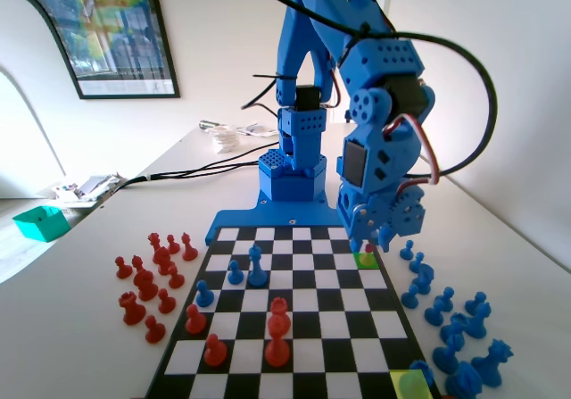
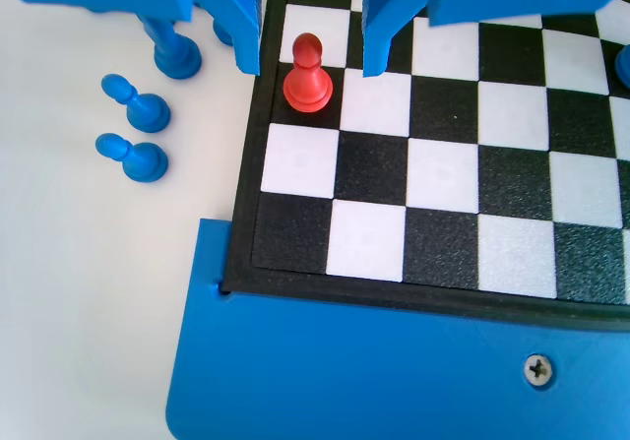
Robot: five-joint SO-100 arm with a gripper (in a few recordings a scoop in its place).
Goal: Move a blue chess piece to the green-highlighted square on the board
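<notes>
My gripper [image 1: 367, 241] hangs low over the green-highlighted square [image 1: 361, 261] at the right edge of the board [image 1: 343, 328]. A small red pawn [image 1: 370, 249] stands on that square. In the wrist view the gripper [image 2: 311, 68] is open, and the red pawn [image 2: 307, 86] stands upright between the two jaws with a gap on each side. Two blue pawns [image 1: 235, 272] [image 1: 204, 294] stand on the board's left half. More blue pawns [image 2: 148, 113] [image 2: 138, 159] stand on the table just off the board's edge [image 2: 251, 164].
A taller blue piece [image 1: 257, 265] stands by the left blue pawns. Red pieces [image 1: 278, 328] stand mid-board, and a cluster of red pieces [image 1: 147, 283] waits off its left side. Several blue pieces [image 1: 446, 314] line the right side. A paler yellow-green square [image 1: 410, 386] lies at the near right corner.
</notes>
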